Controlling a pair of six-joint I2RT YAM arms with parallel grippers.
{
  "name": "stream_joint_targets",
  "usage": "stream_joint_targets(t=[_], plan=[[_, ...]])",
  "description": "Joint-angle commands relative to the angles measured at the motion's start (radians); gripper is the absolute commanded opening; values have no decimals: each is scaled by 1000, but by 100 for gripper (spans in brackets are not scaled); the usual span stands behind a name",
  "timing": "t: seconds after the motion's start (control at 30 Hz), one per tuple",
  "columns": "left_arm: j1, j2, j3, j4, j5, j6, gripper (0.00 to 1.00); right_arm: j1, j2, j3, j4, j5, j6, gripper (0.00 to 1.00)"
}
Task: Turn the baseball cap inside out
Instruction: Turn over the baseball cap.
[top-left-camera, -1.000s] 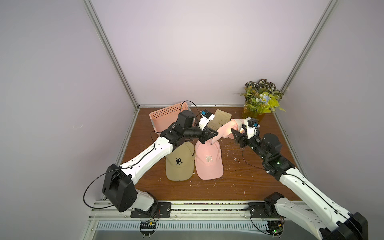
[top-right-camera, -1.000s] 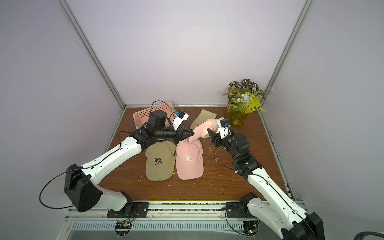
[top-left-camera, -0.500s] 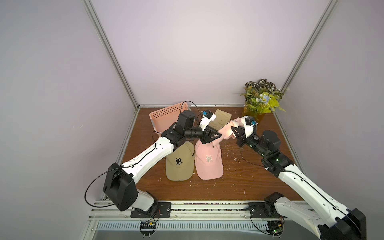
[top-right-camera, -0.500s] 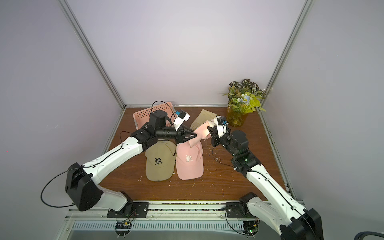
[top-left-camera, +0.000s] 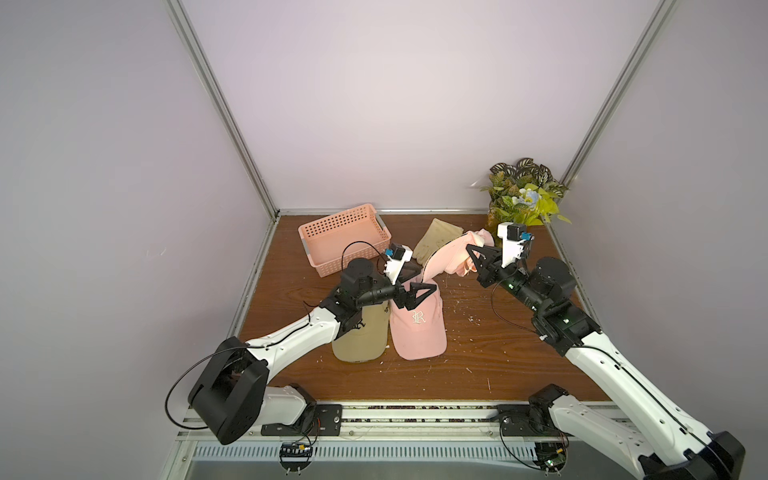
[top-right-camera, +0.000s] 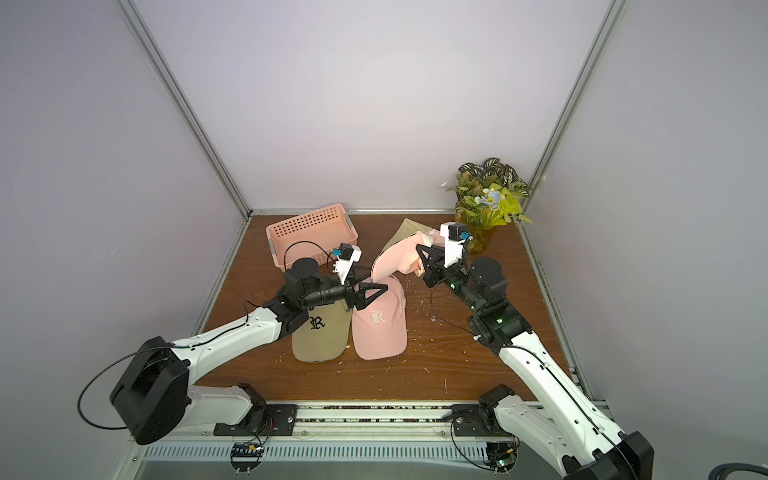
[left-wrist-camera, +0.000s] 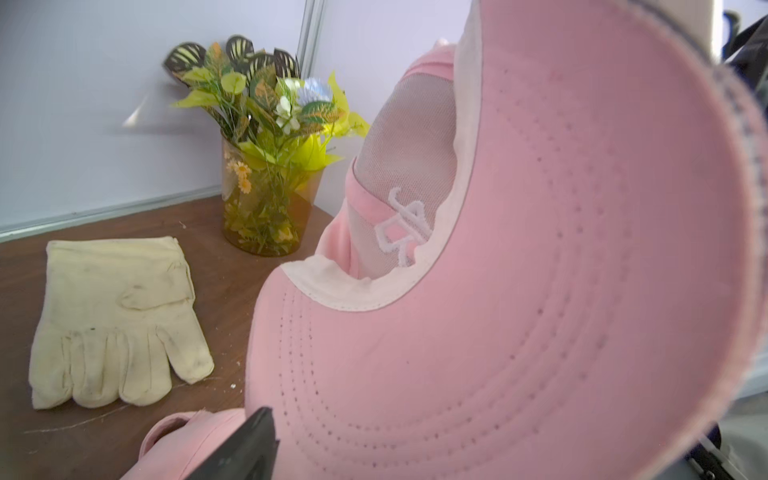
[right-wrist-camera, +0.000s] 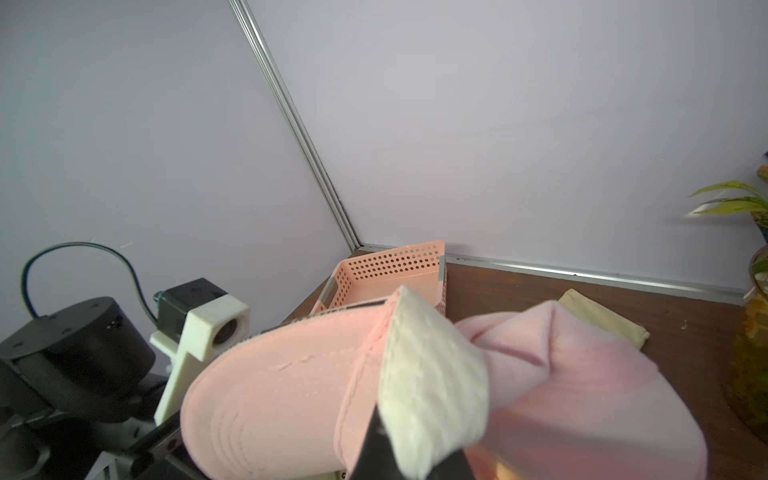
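Where the right gripper (top-left-camera: 471, 259) meets the baseball cap (top-left-camera: 446, 259), we find its jaws closed on the cap's white sweatband (right-wrist-camera: 432, 386). One black finger (right-wrist-camera: 374, 449) presses against the band in the right wrist view. The cap hangs clear of the table (top-left-camera: 478, 365), over its far middle, with the brim pointing toward the left arm. In the left wrist view we see the underside of the brim (left-wrist-camera: 519, 291) filling most of the frame. Behind it are the mesh lining of the crown and the reversed back of the embroidered letter (left-wrist-camera: 401, 226).

The left gripper (top-left-camera: 419, 295) stands with its jaws spread wide and nothing between them. It sits just beside the brim edge and above the rear of the second pink cap (top-left-camera: 417, 332). We cannot tell whether it touches either cap.

The second pink cap lies on the table right side out, brim toward the rail, its letter facing up. The khaki cap (top-left-camera: 359, 340) lies touching it on the left-arm side, partly covered by the left arm.

The pink basket (top-left-camera: 345, 237) stands at the far left of the table. The pale glove (left-wrist-camera: 112, 320) lies flat behind the raised cap. The vase of artificial plants (top-left-camera: 523, 199) stands in the far right corner.
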Motion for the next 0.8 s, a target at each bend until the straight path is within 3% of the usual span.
stream_joint_targets(t=[0.0,0.27,0.37,0.4,0.47,0.57,0.77], plan=[[-13,-12,-6,177,-18,-38,81,2,-7,48,46,-38,58,0],[-13,34,17,189,-22,-34,61,4,34,64,72,-106,109,0],[-13,42,21,195,-16,-29,35,3,44,61,82,-120,112,0],[-13,35,17,195,-19,-27,22,2,47,60,79,-120,106,0],[-13,9,12,177,-39,-16,9,2,59,60,49,-112,82,0],[-12,-46,23,56,-109,19,4,2,72,52,-18,-49,32,0],[-6,-118,86,-228,-152,56,0,2,74,1,-112,124,-77,14]])
